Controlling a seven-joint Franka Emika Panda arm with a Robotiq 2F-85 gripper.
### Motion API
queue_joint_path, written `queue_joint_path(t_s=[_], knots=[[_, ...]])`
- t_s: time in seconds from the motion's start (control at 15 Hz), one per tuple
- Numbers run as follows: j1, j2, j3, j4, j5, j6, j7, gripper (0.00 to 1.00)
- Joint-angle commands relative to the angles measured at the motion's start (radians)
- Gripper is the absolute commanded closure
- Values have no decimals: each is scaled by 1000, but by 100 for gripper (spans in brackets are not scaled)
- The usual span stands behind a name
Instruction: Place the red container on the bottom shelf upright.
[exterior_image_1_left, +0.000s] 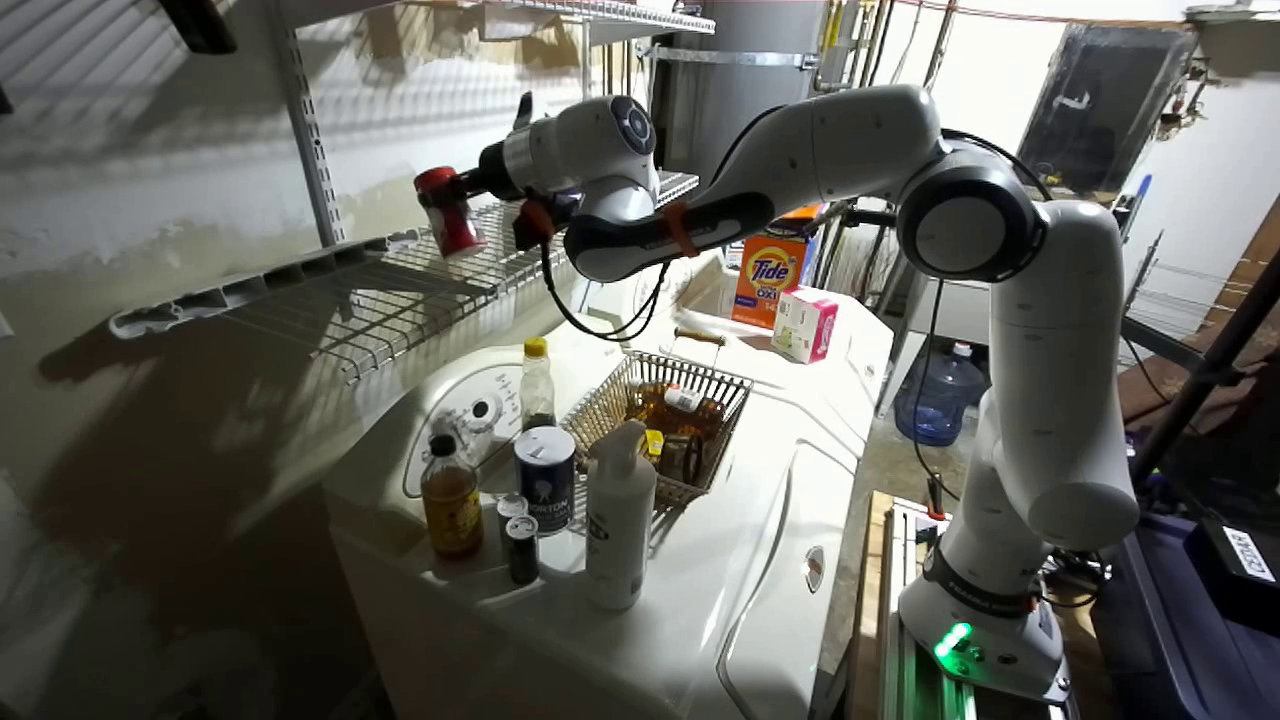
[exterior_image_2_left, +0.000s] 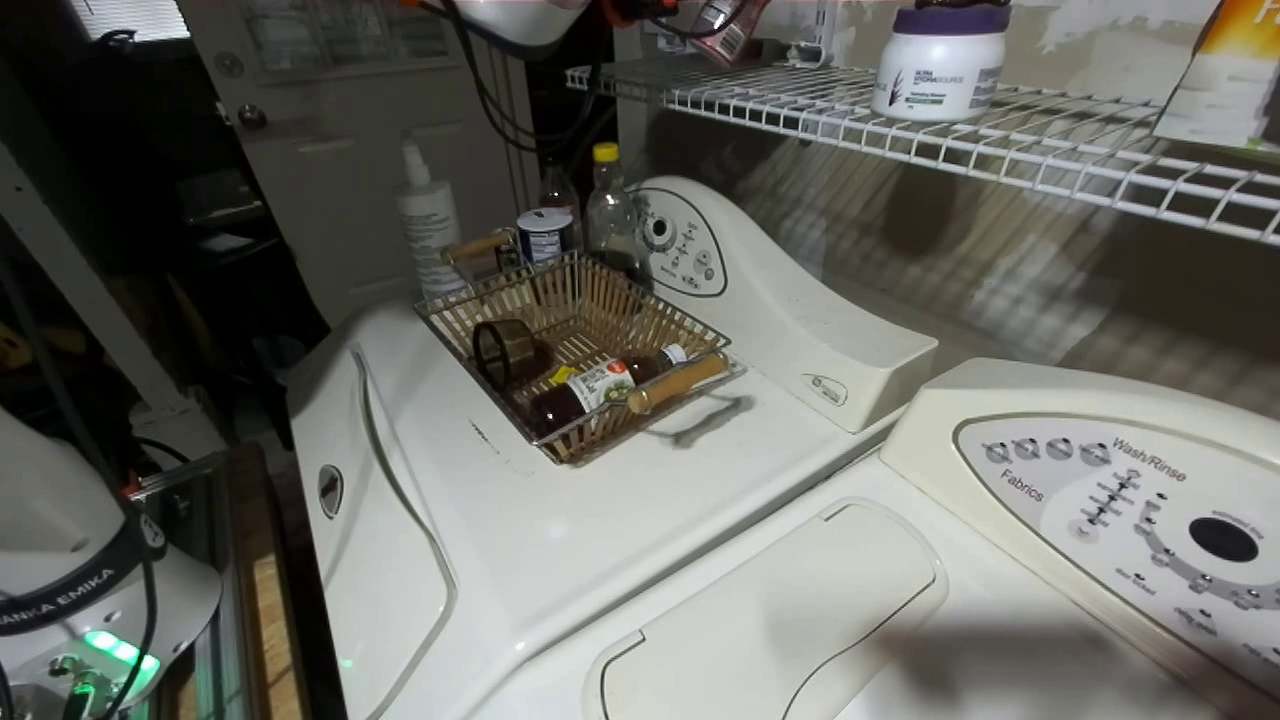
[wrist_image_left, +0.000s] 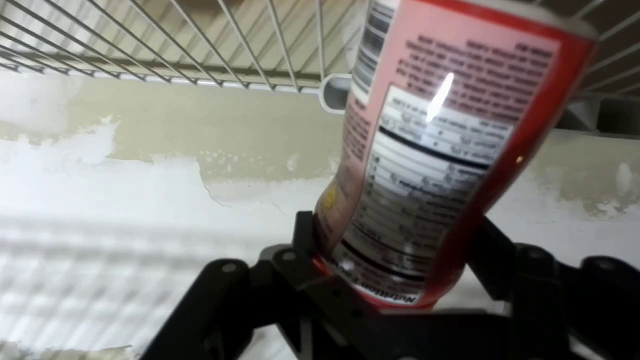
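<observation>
My gripper (exterior_image_1_left: 462, 187) is shut on the red container (exterior_image_1_left: 450, 222), a red jar with a pale label. The wrist view seems upside down; there the fingers (wrist_image_left: 395, 232) grip both sides of the container (wrist_image_left: 425, 150). The container is held tilted, not fully upright. Its lower part also shows at the top of an exterior view (exterior_image_2_left: 728, 30). The bottom shelf (exterior_image_1_left: 400, 290), a white wire rack, lies below and behind the container in both exterior views (exterior_image_2_left: 1080, 170). I cannot tell whether the container touches the wires.
A white tub with purple lid (exterior_image_2_left: 940, 75) and a box (exterior_image_2_left: 1225, 80) stand on the bottom shelf. A higher wire shelf (exterior_image_1_left: 640, 14) hangs above. Below, a basket (exterior_image_2_left: 640, 300), a yellow-capped bottle (exterior_image_1_left: 537, 385), a salt can (exterior_image_1_left: 545, 480) and a pump bottle (exterior_image_1_left: 620, 530) stand on the white machine.
</observation>
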Motion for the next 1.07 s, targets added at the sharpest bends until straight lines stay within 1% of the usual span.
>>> queue_joint_path(t_s=[0.0,0.07,0.13,0.2,0.33,0.47,0.6,0.73,0.87,1.0], knots=[[-128,-24,168,-83,55,154,-149,51],[-105,-23,158,-113,167,201,-264,51],[-210,-18,274,-112,72,225,-209,51],[-239,-10,310,-117,65,258,-238,51],[-316,5,396,-120,14,299,-251,51],[-371,18,446,-116,-31,330,-262,51],[-393,30,447,-100,-62,347,-278,51],[-392,39,417,-87,-63,376,-299,51],[-378,46,372,-78,-36,409,-330,51],[-329,56,282,-62,29,457,-383,51]])
